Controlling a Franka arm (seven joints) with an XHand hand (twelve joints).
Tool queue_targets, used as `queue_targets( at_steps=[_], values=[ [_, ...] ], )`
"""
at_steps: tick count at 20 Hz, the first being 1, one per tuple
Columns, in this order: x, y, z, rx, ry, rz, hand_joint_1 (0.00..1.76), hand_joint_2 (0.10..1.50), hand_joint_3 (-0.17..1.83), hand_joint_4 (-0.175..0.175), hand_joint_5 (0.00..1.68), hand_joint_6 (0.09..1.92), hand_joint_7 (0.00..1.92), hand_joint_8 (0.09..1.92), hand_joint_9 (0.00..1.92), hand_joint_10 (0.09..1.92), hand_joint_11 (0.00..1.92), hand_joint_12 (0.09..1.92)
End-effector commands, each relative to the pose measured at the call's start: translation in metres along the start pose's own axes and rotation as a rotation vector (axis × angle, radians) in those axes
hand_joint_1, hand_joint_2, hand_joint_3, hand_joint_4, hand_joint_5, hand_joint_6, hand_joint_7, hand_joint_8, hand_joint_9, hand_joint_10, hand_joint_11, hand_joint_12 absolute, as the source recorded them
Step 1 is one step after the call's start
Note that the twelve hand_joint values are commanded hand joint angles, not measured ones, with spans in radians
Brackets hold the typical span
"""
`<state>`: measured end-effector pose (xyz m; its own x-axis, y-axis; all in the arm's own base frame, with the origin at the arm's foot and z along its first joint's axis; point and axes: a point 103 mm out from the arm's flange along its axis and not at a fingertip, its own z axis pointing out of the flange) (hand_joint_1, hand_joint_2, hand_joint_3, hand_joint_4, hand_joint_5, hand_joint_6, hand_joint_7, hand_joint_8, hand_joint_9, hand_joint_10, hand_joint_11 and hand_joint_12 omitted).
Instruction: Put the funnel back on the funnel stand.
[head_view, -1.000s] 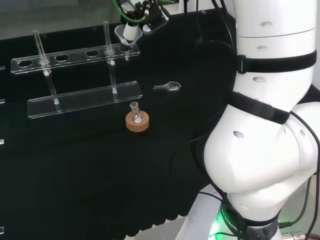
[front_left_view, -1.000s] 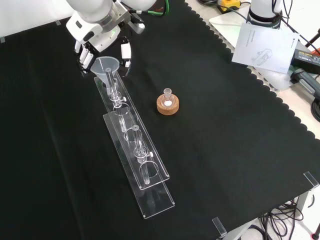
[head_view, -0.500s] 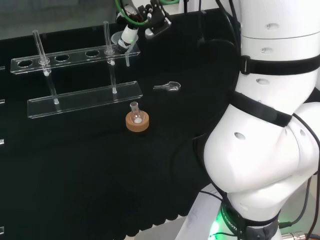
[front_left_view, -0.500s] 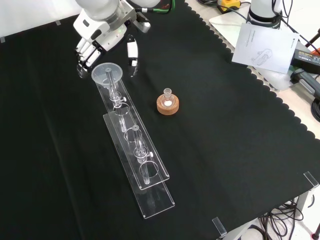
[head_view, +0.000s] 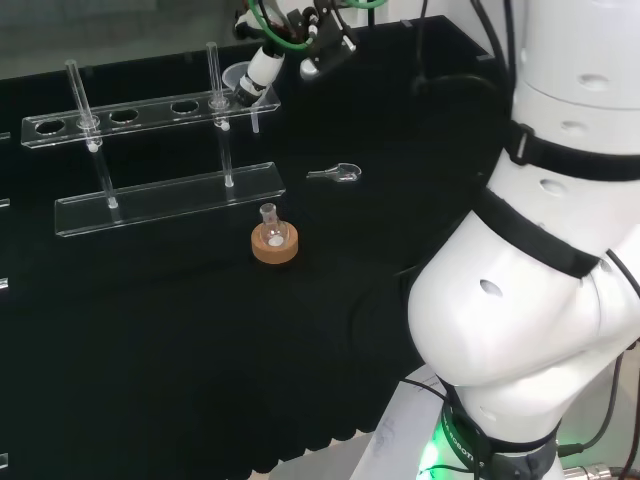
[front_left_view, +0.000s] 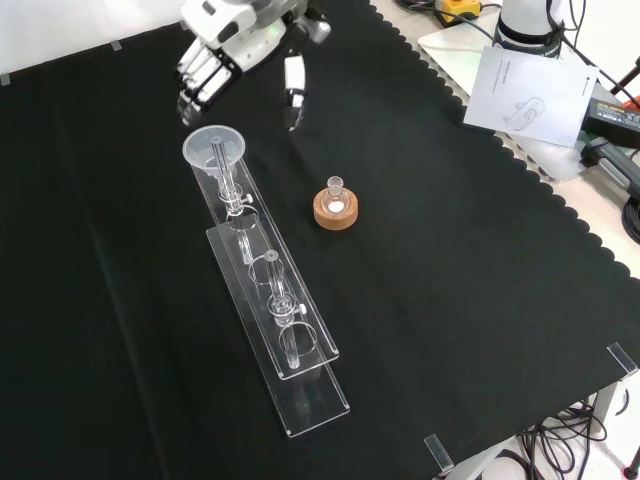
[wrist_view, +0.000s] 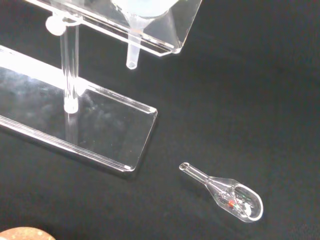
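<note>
Front view looks down on a bench draped in black cloth with a scalloped edge; beyond that edge, at the upper right, lie a printed sheet of paper and some cables on a pale surface. The clear funnel sits in the end hole of the clear funnel stand, its spout hanging below the upper rail (the wrist view shows the spout tip free in the air). The hand hovers above and beyond the funnel, apart from it, fingers spread and relaxed, grasping nothing. A small flask on a cork ring stands to the right of the stand. In the wrist view a small glass scoop lies on the cloth.
</note>
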<state>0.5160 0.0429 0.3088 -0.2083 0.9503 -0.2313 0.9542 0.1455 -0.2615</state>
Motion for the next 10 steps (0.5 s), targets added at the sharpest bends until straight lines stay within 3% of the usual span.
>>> queue_targets(
  at_steps=[1, 4, 10],
  values=[
    [-0.004, -0.07, -0.011, -0.102, 0.066, 0.079, 0.54, 0.67, 0.2, -0.03, 0.23, 0.09, 0.07, 0.65, 0.3, 0.7, 0.28, 1.38],
    [-0.008, -0.091, -0.01, -0.096, 0.119, 0.112, 0.53, 0.68, 0.2, -0.031, 0.24, 0.09, 0.08, 0.65, 0.31, 0.7, 0.28, 1.38],
    [-0.009, -0.121, -0.004, -0.099, 0.145, 0.137, 0.54, 0.69, 0.2, -0.032, 0.27, 0.09, 0.1, 0.65, 0.34, 0.69, 0.29, 1.38]
  ],
)
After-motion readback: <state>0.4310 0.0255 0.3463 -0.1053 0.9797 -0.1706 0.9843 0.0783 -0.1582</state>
